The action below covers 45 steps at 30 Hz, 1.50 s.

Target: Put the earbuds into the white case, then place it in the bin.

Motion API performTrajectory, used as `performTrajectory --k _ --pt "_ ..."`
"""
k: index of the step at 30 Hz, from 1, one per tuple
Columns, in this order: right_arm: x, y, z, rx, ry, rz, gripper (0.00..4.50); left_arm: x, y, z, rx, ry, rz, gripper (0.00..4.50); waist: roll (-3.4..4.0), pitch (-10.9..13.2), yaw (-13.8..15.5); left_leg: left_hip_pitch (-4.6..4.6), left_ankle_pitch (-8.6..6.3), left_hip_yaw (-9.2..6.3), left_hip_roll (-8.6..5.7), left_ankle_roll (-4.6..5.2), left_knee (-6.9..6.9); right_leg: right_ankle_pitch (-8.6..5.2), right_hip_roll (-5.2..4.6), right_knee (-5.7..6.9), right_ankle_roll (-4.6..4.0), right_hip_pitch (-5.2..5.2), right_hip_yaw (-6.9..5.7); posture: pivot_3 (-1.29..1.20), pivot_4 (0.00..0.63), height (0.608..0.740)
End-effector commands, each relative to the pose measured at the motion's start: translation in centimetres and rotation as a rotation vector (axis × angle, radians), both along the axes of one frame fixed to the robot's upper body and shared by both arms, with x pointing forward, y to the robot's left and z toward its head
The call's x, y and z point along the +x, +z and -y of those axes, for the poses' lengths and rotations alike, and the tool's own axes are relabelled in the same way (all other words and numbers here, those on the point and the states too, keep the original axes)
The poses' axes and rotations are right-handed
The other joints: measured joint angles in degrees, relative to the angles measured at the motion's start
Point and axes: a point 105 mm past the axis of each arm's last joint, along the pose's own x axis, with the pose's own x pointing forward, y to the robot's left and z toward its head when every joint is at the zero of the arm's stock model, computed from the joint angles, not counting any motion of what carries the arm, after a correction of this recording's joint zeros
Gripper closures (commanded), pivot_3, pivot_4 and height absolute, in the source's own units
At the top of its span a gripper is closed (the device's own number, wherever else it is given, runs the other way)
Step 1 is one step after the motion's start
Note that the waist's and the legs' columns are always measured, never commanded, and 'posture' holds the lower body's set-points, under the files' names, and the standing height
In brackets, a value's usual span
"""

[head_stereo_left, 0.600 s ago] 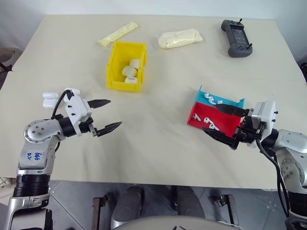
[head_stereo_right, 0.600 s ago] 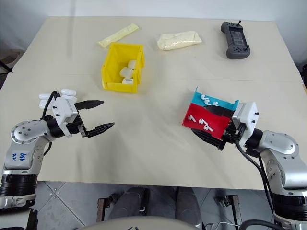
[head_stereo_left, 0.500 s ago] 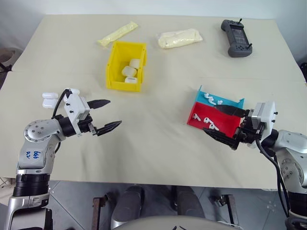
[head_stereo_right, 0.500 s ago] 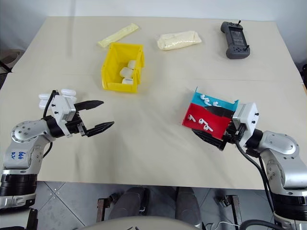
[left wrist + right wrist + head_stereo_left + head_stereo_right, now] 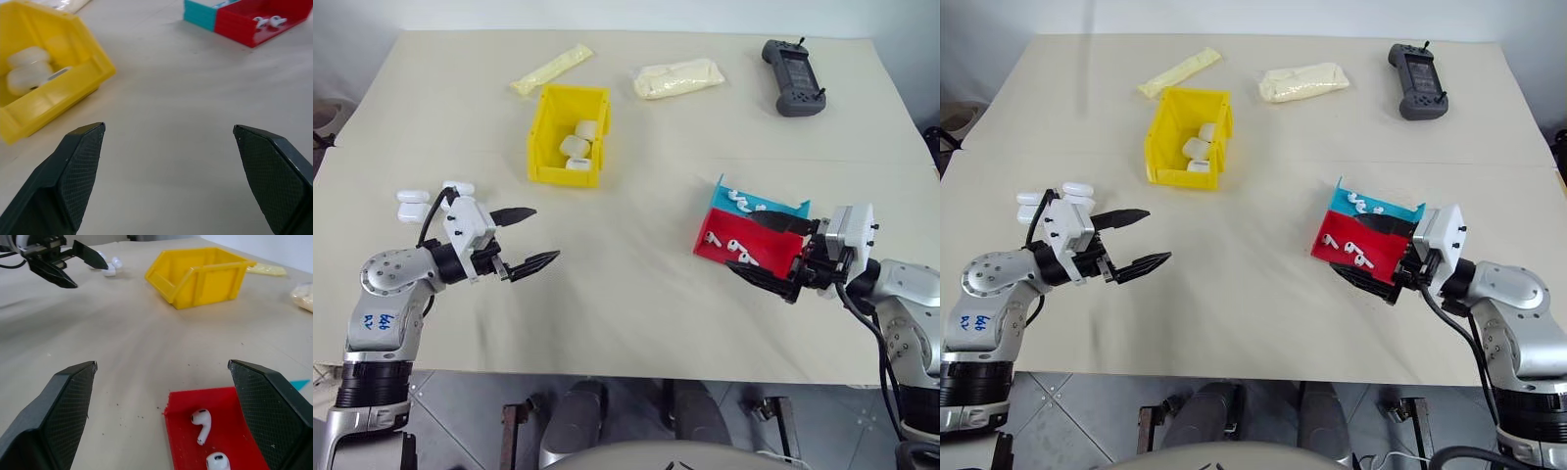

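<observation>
From the head views, the yellow bin (image 5: 570, 132) holds white cases (image 5: 576, 145); more cases (image 5: 414, 202) lie far left. The left pincer (image 5: 525, 238) gapes empty. The right wrist view shows earbuds (image 5: 201, 424) in the red tray (image 5: 215, 431), with the right pincer (image 5: 161, 396) spread wide.

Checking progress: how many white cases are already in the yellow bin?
3, clustered inside the yellow bin: one case at the back, one mid, one nearest the front lip. Others may hide beneath.
</observation>
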Motion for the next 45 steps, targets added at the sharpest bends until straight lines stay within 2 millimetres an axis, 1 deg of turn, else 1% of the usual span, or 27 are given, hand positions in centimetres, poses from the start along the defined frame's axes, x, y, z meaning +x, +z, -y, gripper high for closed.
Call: performTrajectory --k 1,4,7,8,11,13,15,17,19,22,26,27,28,29,30,32,34,36,39,43,45 --pt "-0.1 0.8 -0.9 0.002 0.055 0.035 0.0 -0.3 0.7 -1.9 -0.005 0.139 0.051 0.04 0.0 0.0 -0.3 0.01 0.0 0.0 0.01 -0.01 -0.01 0.0 0.0 0.01 0.0 0.0 0.0 0.0 0.15 0.74" --pt "0.0 1.7 -3.0 0.048 0.135 0.083 0.0 -0.9 0.1 -5.5 -0.057 0.415 0.062 0.04 0.0 0.0 -1.0 0.02 -0.02 0.01 0.05 -0.03 -0.03 0.0 0.02 -0.02 0.0 0.0 0.01 0.0 0.15 0.74" --pt "0.1 2.5 -5.2 0.074 0.205 0.138 0.0 -2.6 -0.6 -9.2 -0.066 0.696 0.055 0.04 0.0 0.0 -1.2 0.03 -0.04 0.0 0.13 -0.07 -0.06 0.0 0.09 0.03 0.0 -0.02 0.02 0.0 0.15 0.74" --pt "0.1 2.8 -5.8 0.086 0.222 0.158 0.0 -3.2 -0.6 -10.0 -0.085 0.76 0.059 0.04 0.0 0.0 -1.3 0.02 -0.05 0.0 0.16 -0.1 -0.05 0.0 0.12 0.02 0.0 -0.04 0.01 0.0 0.15 0.74" --pt "0.2 3.7 -6.7 0.109 0.253 0.209 0.0 -4.7 -0.7 -10.9 -0.176 0.875 0.009 0.04 -0.03 0.0 -0.7 0.02 -0.06 0.0 0.15 -0.1 -0.02 0.01 0.1 -0.02 -0.02 -0.01 0.02 0.0 0.15 0.74" --pt "0.3 4.0 -7.1 0.116 0.259 0.24 0.0 -5.4 -1.2 -11.6 -0.181 0.957 -0.032 0.04 -0.04 0.0 -0.1 0.02 -0.07 -0.08 0.09 -0.07 0.02 0.1 0.06 -0.03 -0.17 0.02 0.0 0.0 0.15 0.74" --pt "0.2 4.1 -7.2 0.119 0.264 0.253 0.0 -5.6 -1.2 -12.0 -0.202 1.013 -0.051 0.04 -0.05 0.0 0.4 0.04 -0.07 -0.08 0.07 -0.05 0.04 0.13 0.07 -0.04 -0.21 0.03 0.0 0.0 0.15 0.74" --pt "0.2 4.0 -7.3 0.119 0.259 0.249 0.0 -5.4 -1.4 -12.9 -0.204 1.092 -0.105 0.04 -0.06 0.0 0.4 0.04 -0.07 -0.08 0.06 -0.05 0.04 0.13 0.07 -0.03 -0.21 0.03 0.0 0.0 0.15 0.74" --pt "0.3 3.9 -7.1 0.108 0.25 0.242 0.0 -4.7 -1.0 -13.0 -0.199 1.058 -0.154 0.04 -0.06 0.0 0.4 0.04 -0.07 -0.08 0.07 -0.05 0.04 0.13 0.09 -0.02 -0.21 0.02 0.01 0.0 0.15 0.74" --pt "0.3 3.8 -6.6 0.091 0.241 0.216 0.0 -3.2 0.0 -14.7 -0.122 1.058 -0.253 0.04 -0.09 0.0 0.3 0.05 -0.07 -0.09 0.1 -0.07 0.03 0.13 0.13 0.02 -0.22 0.0 -0.01 0.0 0.15 0.74" --pt "0.3 3.7 -6.2 0.072 0.238 0.196 0.0 -0.6 2.4 -16.5 -0.028 1.051 -0.357 0.04 -0.08 0.0 0.1 0.08 -0.06 -0.07 0.07 -0.07 -0.07 0.12 0.14 0.01 -0.24 -0.03 0.02 0.0 0.15 0.74" --pt "0.3 3.8 -6.2 0.074 0.236 0.192 0.0 0.5 3.2 -16.6 -0.05 1.026 -0.411 0.04 -0.06 -0.1 -0.3 0.09 -0.06 -0.07 0.07 -0.07 -0.09 0.12 0.14 0.03 -0.24 -0.02 0.02 0.0 0.15 0.74" --pt "0.3 3.9 -6.2 0.075 0.236 0.19 0.0 1.2 3.7 -16.8 -0.063 1.012 -0.452 0.04 -0.05 -0.1 -0.7 0.11 -0.08 -0.06 0.05 -0.04 -0.18 0.13 0.1 0.07 -0.25 -0.02 0.03 0.0 0.15 0.74" --pt "0.2 3.9 -6.3 0.075 0.236 0.188 0.0 1.8 3.9 -17.1 -0.044 1.006 -0.477 0.04 -0.33 0.0 -0.8 0.09 -0.1 -0.11 -0.03 -0.01 -0.16 0.13 0.05 0.16 -0.26 -0.08 -0.02 0.0 0.15 0.74" --pt "0.2 3.9 -6.4 0.075 0.238 0.185 0.0 2.3 3.8 -17.5 -0.036 1.009 -0.517 0.04 -0.41 0.0 -1.0 -0.15 -0.05 -0.25 -0.04 -0.11 -0.06 0.14 0.24 0.1 -0.28 -0.17 -0.23 0.0 0.15 0.74" --pt "0.1 3.9 -6.4 0.075 0.238 0.182 0.0 3.0 3.6 -18.7 0.044 1.041 -0.549 0.04 -0.4 0.0 -1.2 -0.03 -0.05 -0.28 -0.05 -0.12 -0.08 0.16 0.17 0.43 -0.33 -0.19 -0.28 0.0 0.15 0.74" --pt "0.0 3.9 -6.5 0.077 0.233 0.181 0.0 3.6 3.8 -19.4 0.08 1.042 -0.557 0.04 -0.38 0.0 -1.5 0.07 -0.06 -0.1 -0.18 -0.09 -0.16 0.16 0.12 0.46 -0.33 -0.25 -0.27 0.0 0.15 0.74" --pt "0.0 4.0 -6.5 0.081 0.225 0.179 0.0 4.2 4.1 -19.5 0.076 1.027 -0.565 0.04 -0.39 0.0 -1.9 0.1 -0.08 -0.05 -0.27 -0.07 -0.2 0.16 0.12 0.46 -0.33 -0.33 -0.28 0.0 0.15 0.74" --pt "0.0 4.0 -6.5 0.082 0.22 0.178 0.0 4.8 3.9 -19.4 0.075 1.002 -0.602 0.04 -0.41 0.0 -2.0 0.02 -0.08 -0.06 -0.25 -0.08 -0.14 0.16 0.12 0.49 -0.33 -0.41 -0.52 0.0 0.15 0.74" --pt "0.0 4.2 -6.5 0.086 0.212 0.18 0.0 4.8 3.8 -19.7 0.139 0.996 -0.633 0.04 -0.41 0.0 -2.2 0.0 -0.08 -0.06 -0.24 -0.08 -0.11 0.17 0.04 0.52 -0.33 -0.42 -0.73 0.0 0.15 0.74" --pt "0.0 4.2 -6.5 0.085 0.209 0.18 0.0 4.7 3.7 -19.8 0.139 0.996 -0.645 0.04 -0.41 0.0 -2.3 0.0 -0.08 -0.06 -0.23 -0.08 -0.11 0.17 0.02 0.52 -0.34 -0.42 -0.78 0.0 0.15 0.74"
